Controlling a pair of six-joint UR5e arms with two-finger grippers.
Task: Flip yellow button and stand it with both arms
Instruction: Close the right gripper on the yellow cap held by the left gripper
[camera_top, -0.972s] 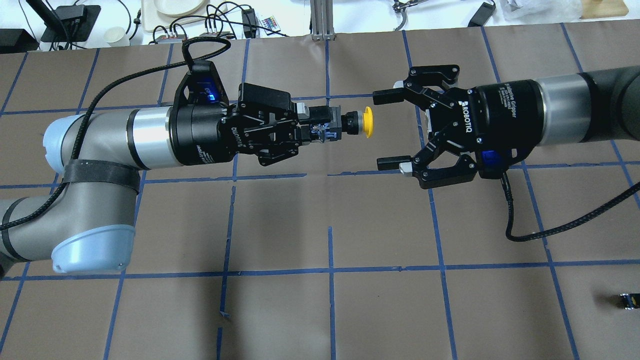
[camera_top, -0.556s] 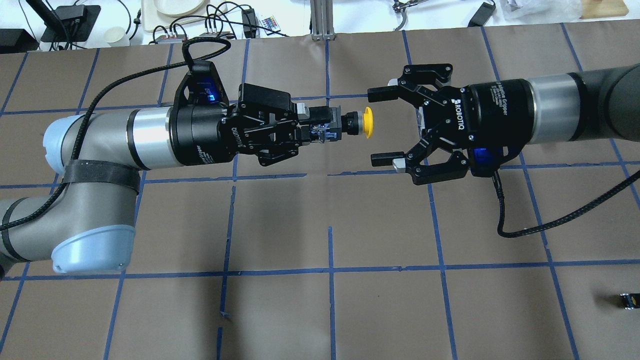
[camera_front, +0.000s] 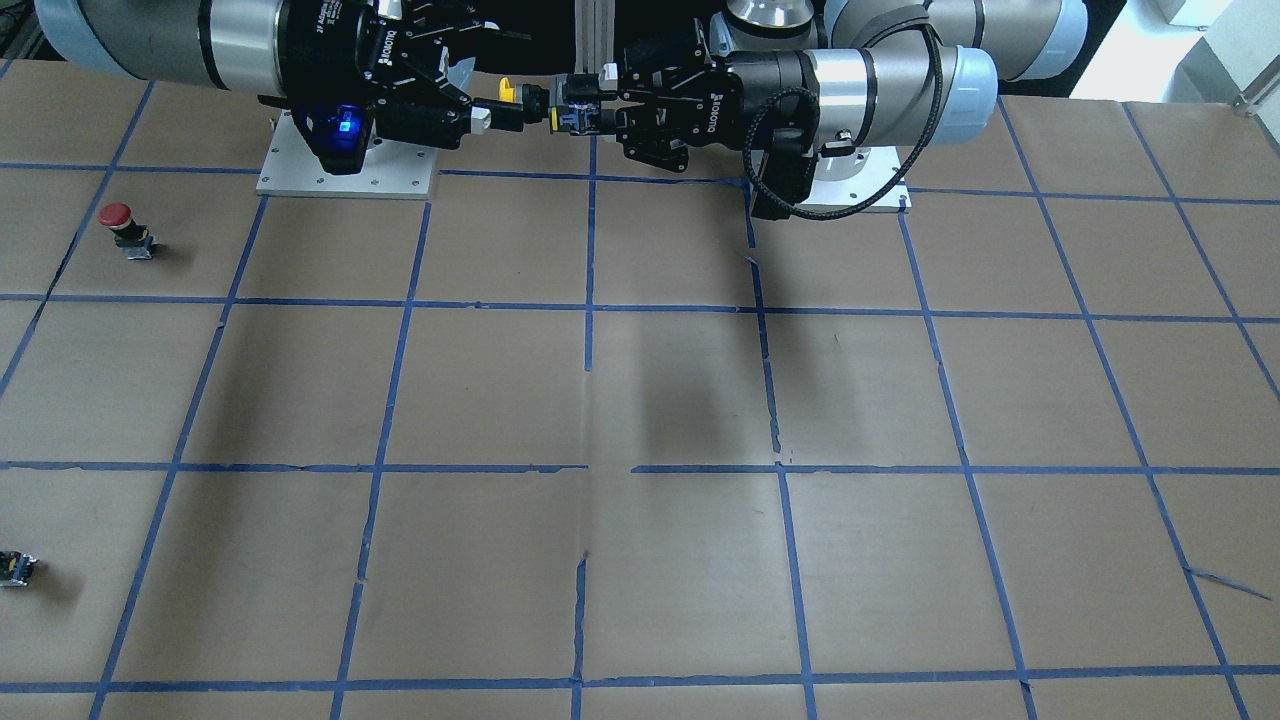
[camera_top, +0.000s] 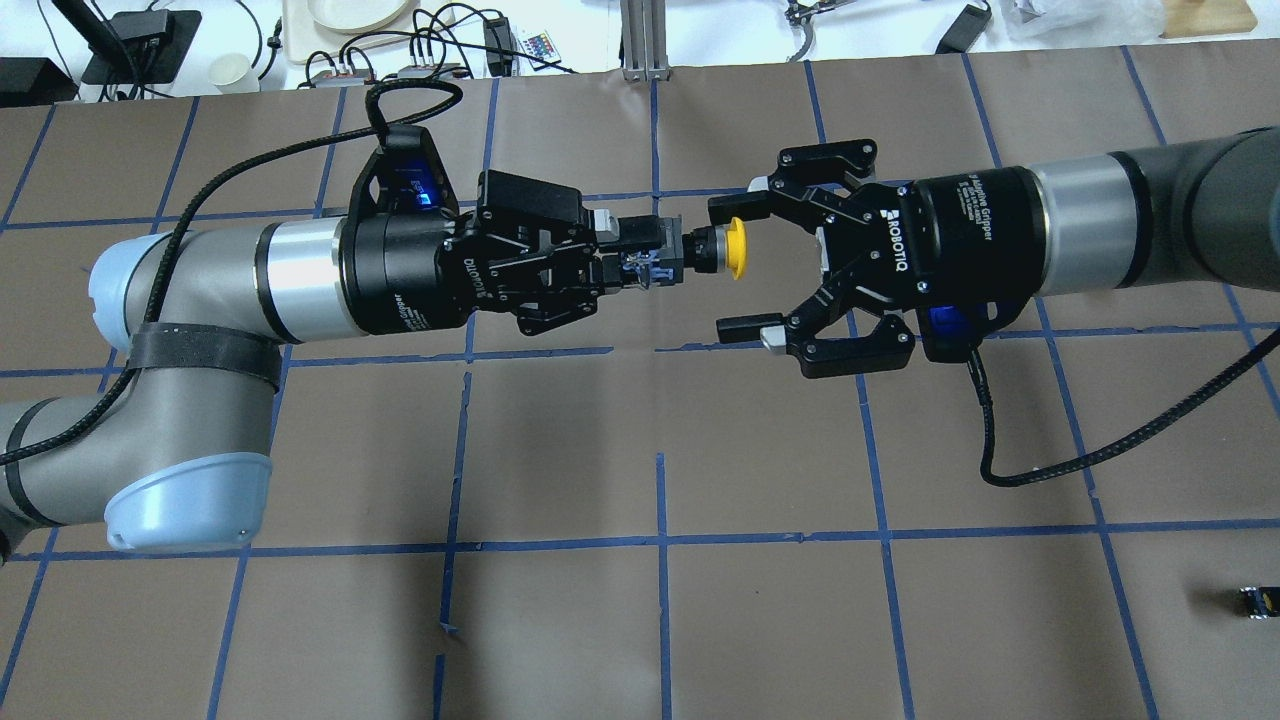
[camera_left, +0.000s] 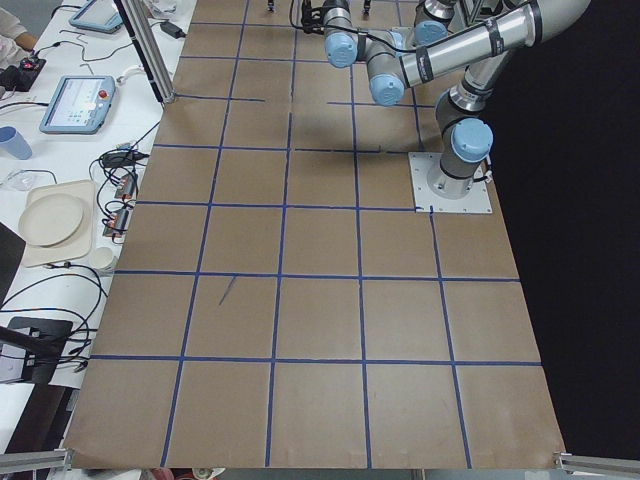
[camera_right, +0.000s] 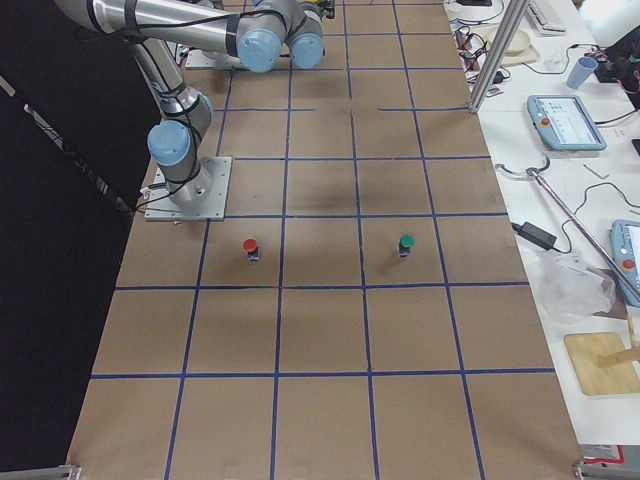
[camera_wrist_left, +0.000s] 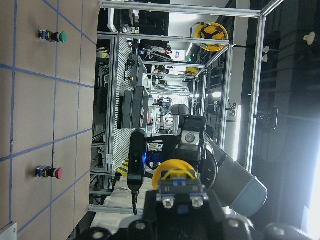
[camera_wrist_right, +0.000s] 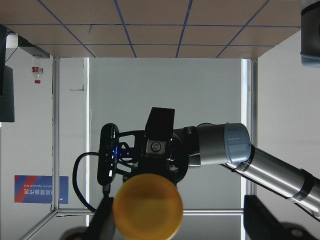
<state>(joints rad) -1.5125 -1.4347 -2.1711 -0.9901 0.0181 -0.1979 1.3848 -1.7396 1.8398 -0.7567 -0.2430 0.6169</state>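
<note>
- R gripper (camera_top: 732, 268): jaws wide open, empty; I see the yellow button (camera_top: 722, 248) cap between its fingers, no contact visible.
- Yellow button hangs mid-air over the counter (camera_top: 560, 620), long axis horizontal, cap twd R gripper, base twd L.
- L gripper (camera_top: 640, 258): clamped on the base end.
- Counts: 1 yellow button, 1 red button (camera_front: 118, 216), 1 green button (camera_right: 406, 243).

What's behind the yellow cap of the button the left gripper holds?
Behind the cap, the yellow button shows a silvery collar and black body. Its base sits in the left gripper, whose fingers partly cover it.
</note>
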